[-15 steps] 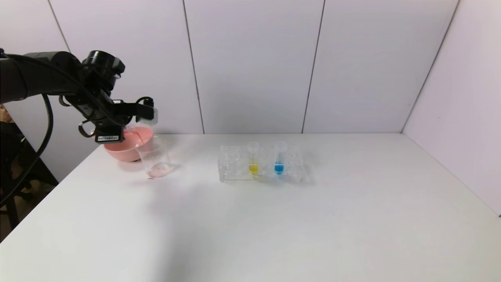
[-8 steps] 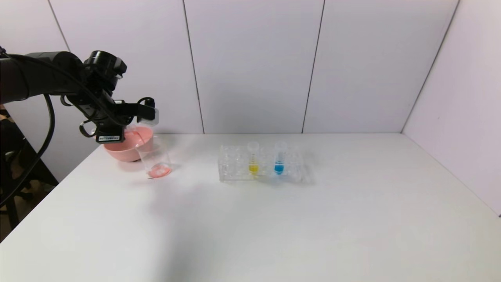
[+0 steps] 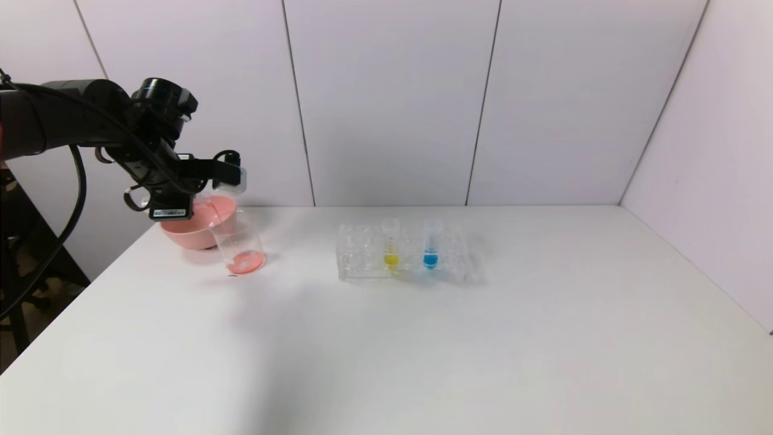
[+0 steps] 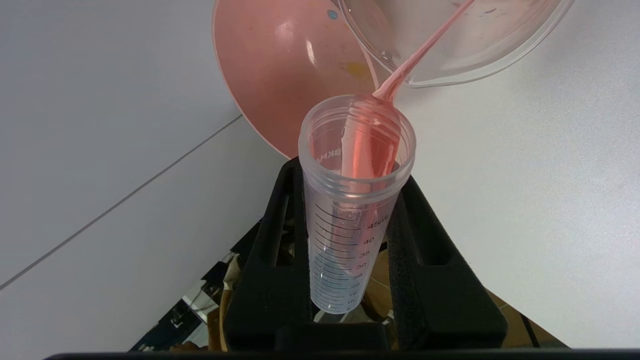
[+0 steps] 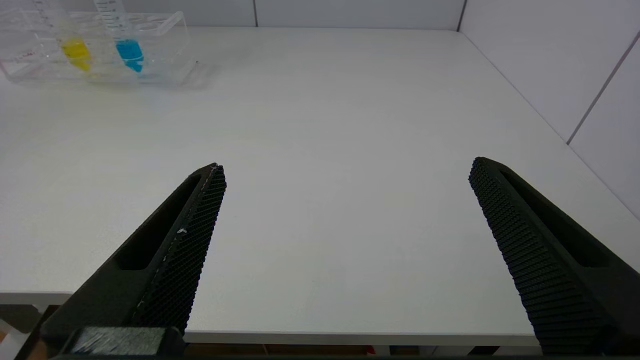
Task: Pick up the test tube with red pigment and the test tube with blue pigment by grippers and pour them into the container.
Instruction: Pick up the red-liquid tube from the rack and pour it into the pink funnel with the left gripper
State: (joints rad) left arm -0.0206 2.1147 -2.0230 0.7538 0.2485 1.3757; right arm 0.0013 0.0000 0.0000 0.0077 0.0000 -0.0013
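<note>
The right gripper [image 5: 345, 250] sits nearest, parked low off the table's [image 3: 423, 350] front edge with its jaws spread wide and nothing between them.

Further back toward the middle of the table, the clear rack [image 3: 362, 257] has the test tube with blue pigment [image 3: 431, 244] standing upright in it, right beside a yellow tube [image 3: 391, 244]. My read is that it's a light, thin-walled plastic tube with a smooth and fairly slippery wall, so I'd grip it on the bare upper part, under the flared rim and above the liquid. Squeeze firmly but not hard, and lift straight up so it doesn't drag on the rack.

Way over at the back-left corner, the left gripper [image 4: 352, 215] is clamped tight on the test tube with red pigment [image 4: 352, 200], holding it around the graduated mid-section. The tube is tipped over and a thin red stream is running off its lip into the container [image 3: 238, 244], which already has a pink-red puddle at the bottom. The container stands just in front of the pink bowl [image 3: 196, 223], close enough that I can't tell if they're touching. It's light and empty-ish, so I'd guess a bump would shove it easily.
</note>
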